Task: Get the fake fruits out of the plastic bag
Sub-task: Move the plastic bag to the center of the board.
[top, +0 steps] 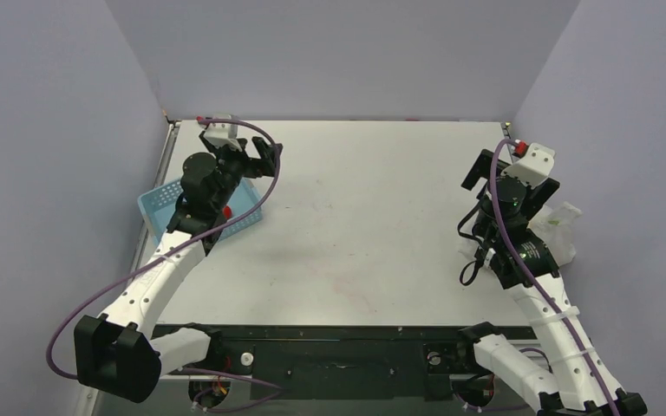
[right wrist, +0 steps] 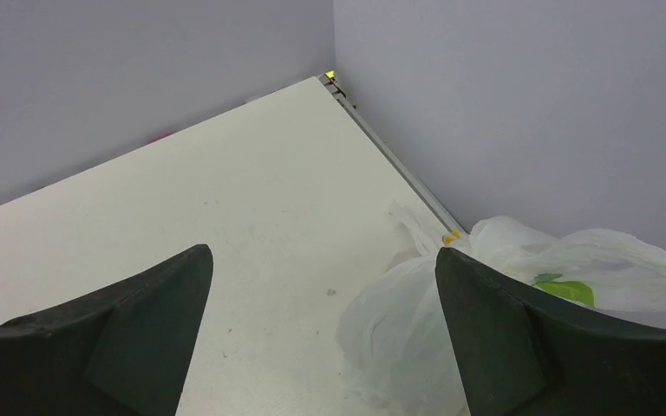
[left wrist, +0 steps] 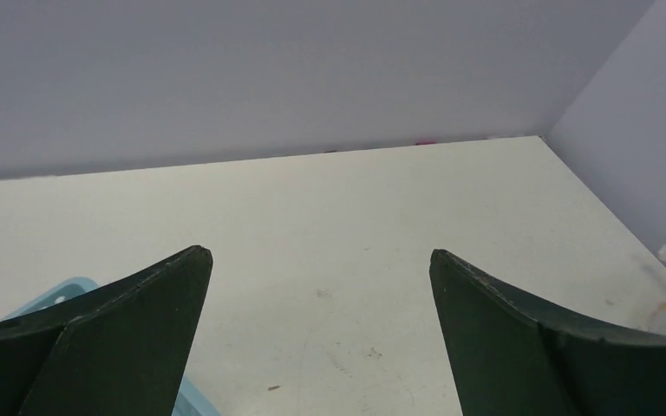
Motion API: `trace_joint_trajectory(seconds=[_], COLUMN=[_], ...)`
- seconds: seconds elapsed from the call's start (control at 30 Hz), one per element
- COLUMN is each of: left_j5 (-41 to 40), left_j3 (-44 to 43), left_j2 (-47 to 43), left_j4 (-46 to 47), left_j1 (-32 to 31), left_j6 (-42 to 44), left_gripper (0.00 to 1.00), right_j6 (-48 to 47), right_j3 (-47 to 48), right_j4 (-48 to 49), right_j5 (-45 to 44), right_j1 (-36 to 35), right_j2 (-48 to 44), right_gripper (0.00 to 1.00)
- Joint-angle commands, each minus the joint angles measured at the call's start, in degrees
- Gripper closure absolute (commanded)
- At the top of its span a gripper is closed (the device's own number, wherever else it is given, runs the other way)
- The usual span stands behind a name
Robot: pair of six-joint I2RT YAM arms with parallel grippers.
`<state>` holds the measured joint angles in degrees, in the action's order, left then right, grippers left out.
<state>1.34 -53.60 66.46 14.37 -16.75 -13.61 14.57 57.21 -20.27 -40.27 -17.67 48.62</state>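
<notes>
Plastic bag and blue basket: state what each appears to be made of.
Plastic bag: probably thin film plastic. It is translucent white, crinkled and slumped, slightly glossy, with a green print on it. Blue basket: likely rigid moulded plastic. It is light blue with a dull finish, and its walls seem perforated in a regular grid and stand on their own.

Looking like a robotics lab cell: lilac walls (top: 338, 52) boxing in white table (top: 373, 217) w/ arms (top: 152, 288) sitting bolted at near edge.

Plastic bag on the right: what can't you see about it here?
- Top view: the right arm covers much of the crinkled translucent white plastic bag; contents hidden.
- Right wrist view: a dark finger and the frame edge cut it off; fruits inside cannot be told.
</notes>
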Motion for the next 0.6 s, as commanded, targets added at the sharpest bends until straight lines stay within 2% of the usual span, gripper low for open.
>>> trace_joint_trajectory(seconds=[0.0, 0.23, 0.47, 0.57], left_j5=[7.27, 6.99, 11.68, 13.24], left_j3=[-0.9, -0.04, -0.13, 0.29], left_j2=[-0.47, -0.29, 2.27, 2.79], left_j4=[5.11, 4.94, 5.97, 6.09], left_j1=[-3.14, -10.73, -12.07, -12.23], left_j6=[-0.55, 2.74, 0.15, 0.37], left_gripper=[0.03, 0.03, 0.03, 0.03], right_j6=[1.78, 4.63, 5.26, 7.41], right_j3=[1.1, -3.0, -4.1, -5.18], right_j4=[-1.56, -6.23, -13.43, -15.17], right_j5=[-5.38, -7.66, -9.15, -14.73], right_j1=[-1.61, -1.51, -0.73, -0.55], right_j2=[-1.0, -8.46, -11.58, -12.12], right_gripper=[0.04, 0.04, 0.04, 0.04])
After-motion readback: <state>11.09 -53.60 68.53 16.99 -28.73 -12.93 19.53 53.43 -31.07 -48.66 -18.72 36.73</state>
